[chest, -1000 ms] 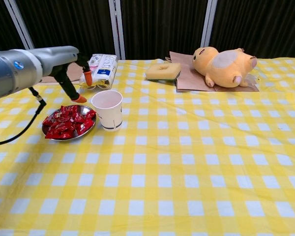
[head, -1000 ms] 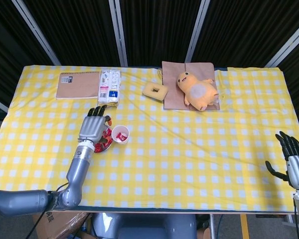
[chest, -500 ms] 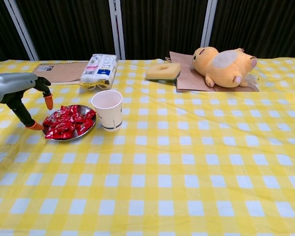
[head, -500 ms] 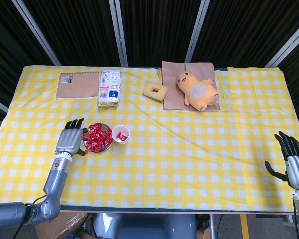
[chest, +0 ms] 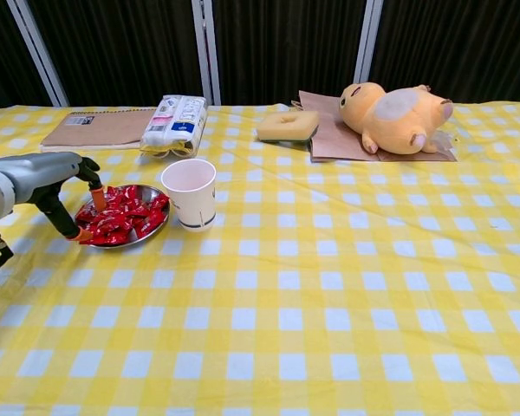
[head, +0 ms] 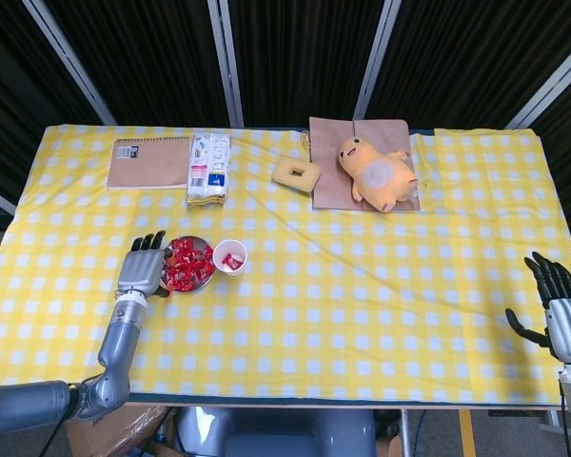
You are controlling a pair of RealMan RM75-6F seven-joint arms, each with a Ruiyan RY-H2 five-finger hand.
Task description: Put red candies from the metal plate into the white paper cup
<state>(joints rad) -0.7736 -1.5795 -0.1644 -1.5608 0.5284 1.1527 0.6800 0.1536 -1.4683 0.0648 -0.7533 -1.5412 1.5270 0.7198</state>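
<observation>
My left hand, fingers spread and empty, hovers beside the metal plate; reaching carelessly could tip the white paper cup.

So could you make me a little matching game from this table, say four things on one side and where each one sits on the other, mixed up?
Things:
1. white paper cup
2. metal plate
3. plush toy
4. notebook

Places:
A. far left corner of the table
B. lying on a brown paper bag
C. just right of the red candies
D. right beside the left hand

Pairs: 1-C, 2-D, 3-B, 4-A
</observation>
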